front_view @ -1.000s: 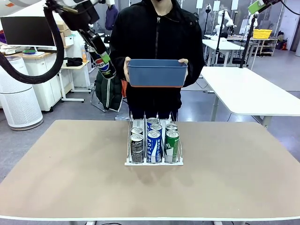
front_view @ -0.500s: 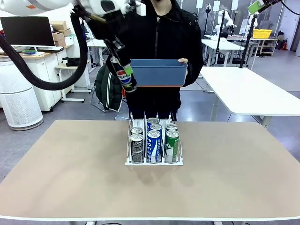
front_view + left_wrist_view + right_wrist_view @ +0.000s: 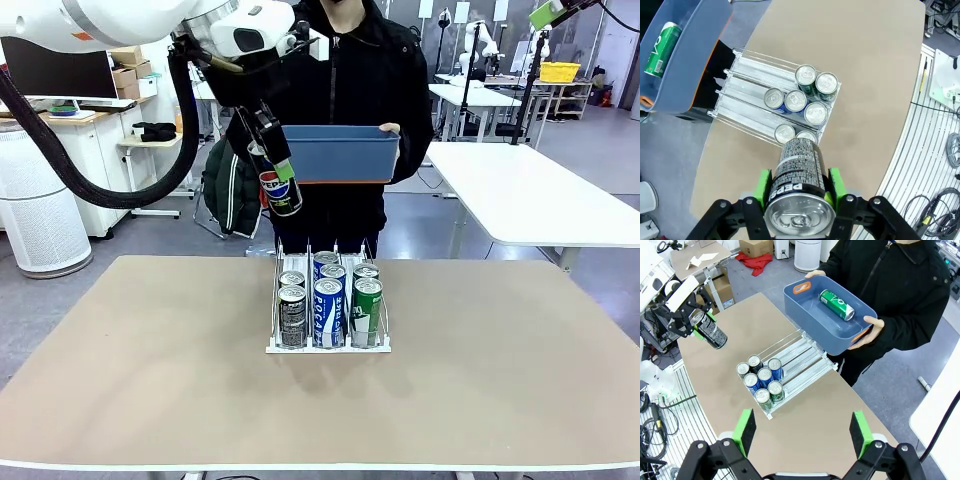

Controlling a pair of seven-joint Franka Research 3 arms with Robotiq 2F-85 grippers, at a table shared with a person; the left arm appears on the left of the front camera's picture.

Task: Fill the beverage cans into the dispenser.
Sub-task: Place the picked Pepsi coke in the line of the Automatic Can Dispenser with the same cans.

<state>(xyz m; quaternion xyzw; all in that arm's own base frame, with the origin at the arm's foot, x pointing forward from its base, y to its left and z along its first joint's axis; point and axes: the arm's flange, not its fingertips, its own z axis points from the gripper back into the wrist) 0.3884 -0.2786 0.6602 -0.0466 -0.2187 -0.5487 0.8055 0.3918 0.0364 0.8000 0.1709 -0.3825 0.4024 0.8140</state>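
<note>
My left gripper (image 3: 274, 165) is shut on a black Pepsi can (image 3: 282, 193), held tilted in the air above the front left of the dispenser (image 3: 328, 345) and just in front of the tub's left end. In the left wrist view the can (image 3: 796, 175) sits between the green pads (image 3: 762, 187), with the dispenser (image 3: 755, 95) below. Several cans (image 3: 329, 300) stand at the front of its three lanes: black, blue-and-white and green. My right gripper (image 3: 802, 426) hangs open high over the table, holding nothing. A green can (image 3: 836, 305) lies in the tub.
A person at the far side holds the blue tub (image 3: 340, 155) in both hands at chest height, above the back of the dispenser. The rear halves of the lanes (image 3: 800, 356) are bare. Open tabletop (image 3: 130, 360) lies on both sides of the dispenser.
My left arm has swung to the right and lower with the Pepsi can, from just left of the tub to just in front of the tub's left end. The tub and the racked cans stayed put.
</note>
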